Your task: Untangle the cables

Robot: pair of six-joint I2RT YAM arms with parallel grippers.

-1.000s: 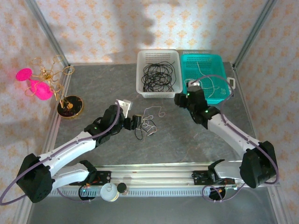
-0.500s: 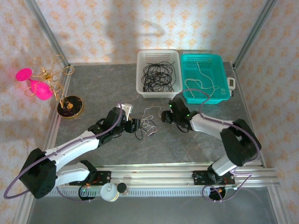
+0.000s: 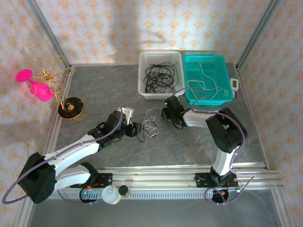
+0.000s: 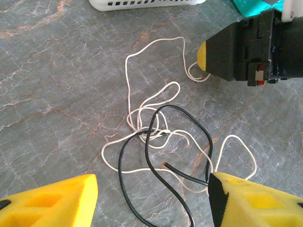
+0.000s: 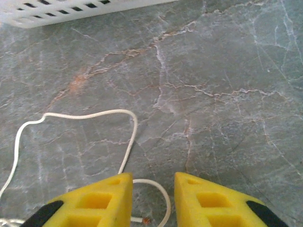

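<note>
Right now the tangle (image 3: 150,126) lies on the bare grey table (image 3: 94,94), about midway between its near and far edges and just short of the two baskets at the far edge. It is one white cable (image 4: 156,94) and one black cable (image 4: 189,127), crossed in a small knot (image 4: 151,135) with loose loops spreading out from it. The white basket (image 3: 142,71) holds a coil of black cords. The teal basket (image 3: 204,56) holds a white one.

The left gripper (image 4: 151,189) is well above the table to the left of the tangle with its jaws wide apart, holding nothing. Black and white strands both lie on the table well below them. The right gripper (image 5: 152,184) is down at the table on the far side. Its jaws stand a narrow gap apart, and the white cable's end loop curls into that gap. I cannot tell whether the pads touch the cord.

Several things could go wrong from here. The cord lies flat on the stone and is thin, so closing jaws may pinch above it and come away empty. A pull on the white end with nothing pinning the black cable would probably drag the whole bundle or tighten the knot. If the left jaws close where they are, they will close above both cables and catch nothing. The two grippers are also near each other and could collide.
</note>
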